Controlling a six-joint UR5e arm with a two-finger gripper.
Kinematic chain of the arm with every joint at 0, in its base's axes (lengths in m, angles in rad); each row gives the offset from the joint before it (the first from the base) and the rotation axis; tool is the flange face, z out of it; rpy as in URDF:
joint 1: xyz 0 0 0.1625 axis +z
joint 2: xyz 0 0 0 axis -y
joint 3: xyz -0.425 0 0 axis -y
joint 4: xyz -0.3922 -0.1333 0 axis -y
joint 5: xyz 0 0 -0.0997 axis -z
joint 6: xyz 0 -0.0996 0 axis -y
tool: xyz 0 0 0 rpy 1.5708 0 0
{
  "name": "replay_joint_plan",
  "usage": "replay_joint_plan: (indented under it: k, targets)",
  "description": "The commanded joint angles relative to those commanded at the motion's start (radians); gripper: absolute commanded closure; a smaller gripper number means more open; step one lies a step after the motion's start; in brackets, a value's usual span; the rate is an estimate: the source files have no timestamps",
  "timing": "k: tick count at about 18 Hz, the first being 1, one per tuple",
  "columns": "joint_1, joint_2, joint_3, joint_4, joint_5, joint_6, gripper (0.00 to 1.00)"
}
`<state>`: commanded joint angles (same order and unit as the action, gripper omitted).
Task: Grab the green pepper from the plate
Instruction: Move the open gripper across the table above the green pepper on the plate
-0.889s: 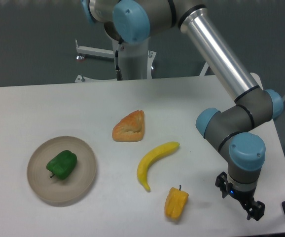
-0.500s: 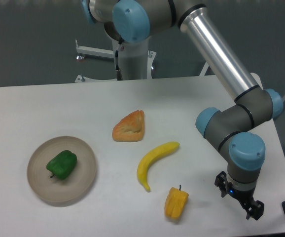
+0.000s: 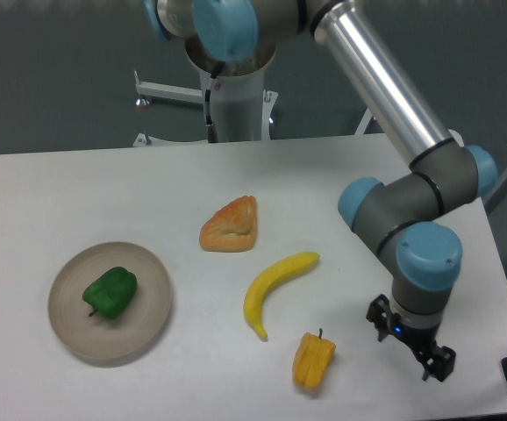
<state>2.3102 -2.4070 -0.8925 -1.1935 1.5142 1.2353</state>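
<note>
Plate (image 3: 153, 326): round, beige-grey, low rim, on the white table (image 3: 78, 193). Taken here as the landmark.
Green pepper (image 3: 110, 292): lies on the plate, a little left of its middle, dark stem pointing down-left. Glossy, lumpy. Nothing touches it.
Bread wedge (image 3: 231, 225): orange-brown, up and right of the plate, apart from it.
Banana (image 3: 271, 288): yellow, curved, right of the plate, between the plate and the arm; its upper tip points away from the plate.
Yellow pepper (image 3: 313, 360): yellow-orange, small dark stem on top, right of the plate and lower than the banana, just beyond the banana's near tip.
Gripper (image 3: 409, 340): far right of the plate, past the yellow pepper, well above the table near its front edge. Two dark fingers stand apart with a clear gap between them; nothing is held in that gap.
Arm (image 3: 385, 88): silver tube with blue joint caps, slants down from the top middle to the gripper, well apart from the plate.
</note>
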Motion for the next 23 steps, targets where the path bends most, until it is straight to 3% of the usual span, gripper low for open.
replay_joint_plan:
  k: [6,9,12,15,20,23]
  targets:
    - [-0.057,0.137,-0.156,-0.002,-0.104,-0.233,0.00]
    - [-0.112,0.213,-0.262,0.002,-0.126,-0.333,0.00]
    - [-0.159,0.268,-0.350,0.008,-0.216,-0.466,0.00]
    - [-0.215,0.344,-0.457,0.011,-0.229,-0.519,0.00]
    - [-0.299,0.373,-0.560,0.028,-0.241,-0.626,0.00]
    - [-0.336,0.388,-0.624,0.121,-0.240,-0.680,0.00]
